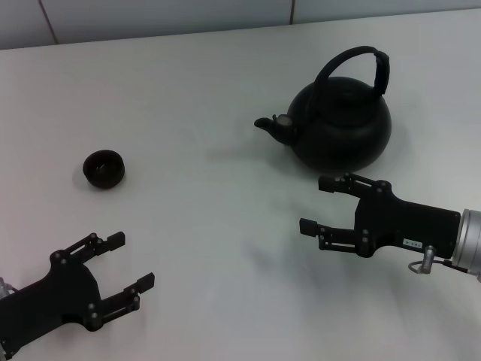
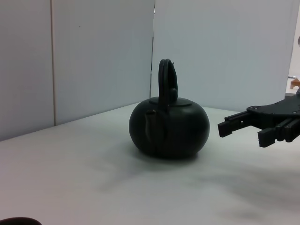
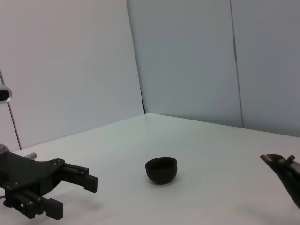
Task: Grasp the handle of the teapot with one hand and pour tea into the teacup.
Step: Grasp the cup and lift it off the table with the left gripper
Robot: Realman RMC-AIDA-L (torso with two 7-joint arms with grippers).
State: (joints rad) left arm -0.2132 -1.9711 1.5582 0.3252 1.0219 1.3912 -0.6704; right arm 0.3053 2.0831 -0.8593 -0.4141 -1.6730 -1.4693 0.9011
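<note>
White tabletop (image 1: 210, 226) fills the head view, with pale wall panels (image 1: 150, 15) along its far edge. At the near left corner, the left gripper (image 1: 135, 263) rests low over the table, its two black fingers spread apart and holding nothing. Beyond it, farther from the robot, sits the teacup (image 1: 104, 169), a tiny round black bowl standing upright on the table, apart from the gripper. The right wrist view shows the same cup (image 3: 161, 169) near the middle of the table, with the left gripper (image 3: 70, 194) off to one side of it.

Right of centre stands the teapot (image 1: 342, 128), a large round matte black pot, upright, its short spout (image 1: 269, 125) pointing left toward the cup's side of the table. Its tall arched handle (image 1: 361, 64) rises over the lid. Just in front of the pot, nearer the robot, the right gripper (image 1: 319, 204) reaches in from the right edge, jaws spread wide, empty and not touching the pot. The left wrist view shows pot (image 2: 168, 126) and right gripper (image 2: 243, 131) side by side with a gap between.
</note>
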